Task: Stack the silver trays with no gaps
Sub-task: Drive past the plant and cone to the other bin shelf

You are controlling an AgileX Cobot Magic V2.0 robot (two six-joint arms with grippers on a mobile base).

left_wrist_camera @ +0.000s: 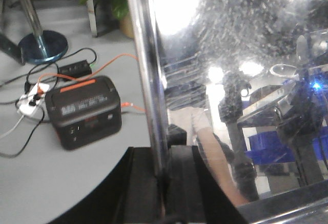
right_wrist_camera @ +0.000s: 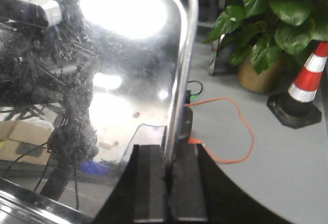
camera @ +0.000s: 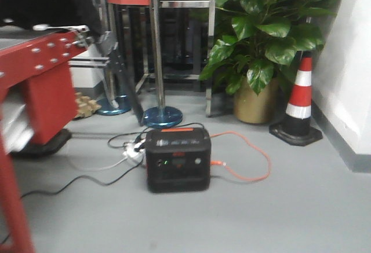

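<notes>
A silver tray (left_wrist_camera: 230,55) fills the right of the left wrist view, its shiny face mirroring lights and blue bins. My left gripper (left_wrist_camera: 165,175) is shut on the tray's left rim (left_wrist_camera: 146,80), one black finger on each side of it. In the right wrist view a silver tray (right_wrist_camera: 118,80) covers the left side, held above the floor. My right gripper (right_wrist_camera: 168,170) is shut on its right rim (right_wrist_camera: 179,90). Neither the trays nor the grippers appear in the front view. Other trays are out of view.
On the grey floor stand a black power station (camera: 177,159) with an orange cable (camera: 255,166), a traffic cone (camera: 299,99), a potted plant (camera: 266,33) and a stanchion base (camera: 162,116). A red metal frame (camera: 40,62) is at the left.
</notes>
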